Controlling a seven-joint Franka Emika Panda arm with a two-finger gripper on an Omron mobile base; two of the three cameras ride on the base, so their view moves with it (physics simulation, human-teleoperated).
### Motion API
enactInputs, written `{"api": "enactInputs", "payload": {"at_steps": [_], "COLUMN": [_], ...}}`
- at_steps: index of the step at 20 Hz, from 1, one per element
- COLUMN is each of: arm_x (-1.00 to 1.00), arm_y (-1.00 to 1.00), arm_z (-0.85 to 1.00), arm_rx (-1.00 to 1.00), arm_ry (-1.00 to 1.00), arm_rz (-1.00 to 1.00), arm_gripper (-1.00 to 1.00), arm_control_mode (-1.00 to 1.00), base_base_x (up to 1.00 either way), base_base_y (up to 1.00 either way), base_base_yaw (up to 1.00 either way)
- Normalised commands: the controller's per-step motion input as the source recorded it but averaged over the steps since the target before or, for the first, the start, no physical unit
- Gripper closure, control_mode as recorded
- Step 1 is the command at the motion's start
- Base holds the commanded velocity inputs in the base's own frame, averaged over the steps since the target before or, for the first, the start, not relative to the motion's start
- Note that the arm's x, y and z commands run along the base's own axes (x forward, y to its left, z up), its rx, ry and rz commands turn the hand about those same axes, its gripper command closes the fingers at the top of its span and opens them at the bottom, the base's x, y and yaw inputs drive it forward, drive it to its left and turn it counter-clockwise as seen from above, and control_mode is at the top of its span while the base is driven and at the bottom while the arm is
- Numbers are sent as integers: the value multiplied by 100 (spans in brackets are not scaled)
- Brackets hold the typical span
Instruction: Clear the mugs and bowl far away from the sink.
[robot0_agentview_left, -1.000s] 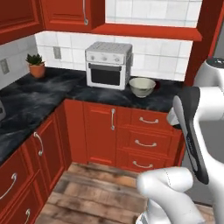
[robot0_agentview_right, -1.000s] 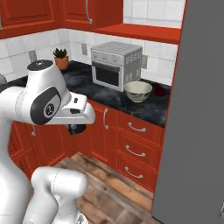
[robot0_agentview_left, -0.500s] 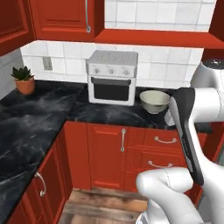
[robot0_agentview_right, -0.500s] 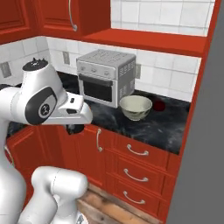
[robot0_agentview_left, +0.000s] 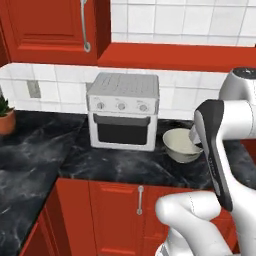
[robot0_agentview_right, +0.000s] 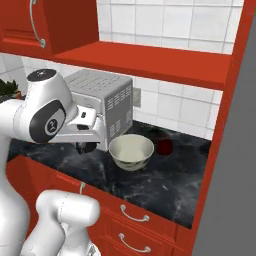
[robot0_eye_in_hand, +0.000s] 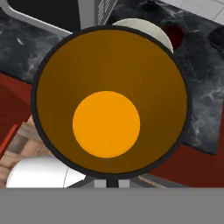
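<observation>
A: Where is the mug (robot0_eye_in_hand: 110, 105)?
B: In the gripper (robot0_eye_in_hand: 107, 180). The hand view looks straight down into it: black rim, orange-brown walls, bright orange bottom. It is off the counter (robot0_agentview_right: 165, 185).
A: And the jaws?
B: Drawn together on the mug's near wall, at the bottom of that view. Only a sliver of the tips shows under the rim.
A: The bowl (robot0_agentview_right: 131, 151)?
B: Upright on the counter, cream and glossy, just right of the oven (robot0_agentview_left: 123, 111). In the hand view its rim peeks out from behind the top of the mug.
A: Is the mug above the bowl?
B: I can't tell the height. From the right base view the hand hangs left of the bowl, in front of the oven's door, with a dark shape under it near the counter's front edge.
A: Any other cup?
B: A red mug (robot0_agentview_right: 164, 146) stands behind the bowl and to its right, close to it, near the tiled wall. Whether the two touch I can't say.
A: What else is around?
B: Red drawers (robot0_agentview_right: 134, 215) below the counter, and a plant (robot0_agentview_left: 4, 116) at the far left in the left base view, well apart from the oven.
</observation>
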Motion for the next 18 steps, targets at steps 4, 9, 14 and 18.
{"api": "enactInputs", "payload": {"at_steps": [4,9,14,18], "arm_x": [0,0,0,0], "arm_y": [0,0,0,0], "arm_z": [0,0,0,0], "arm_rx": [0,0,0,0], "arm_ry": [0,0,0,0], "arm_rz": [0,0,0,0], "arm_gripper": [100,100,100,100], "arm_control_mode": [100,100,100,100], "base_base_x": [86,80,41,23], "base_base_y": [14,23,22,5], "base_base_yaw": [-44,-50,-49,-47]}}
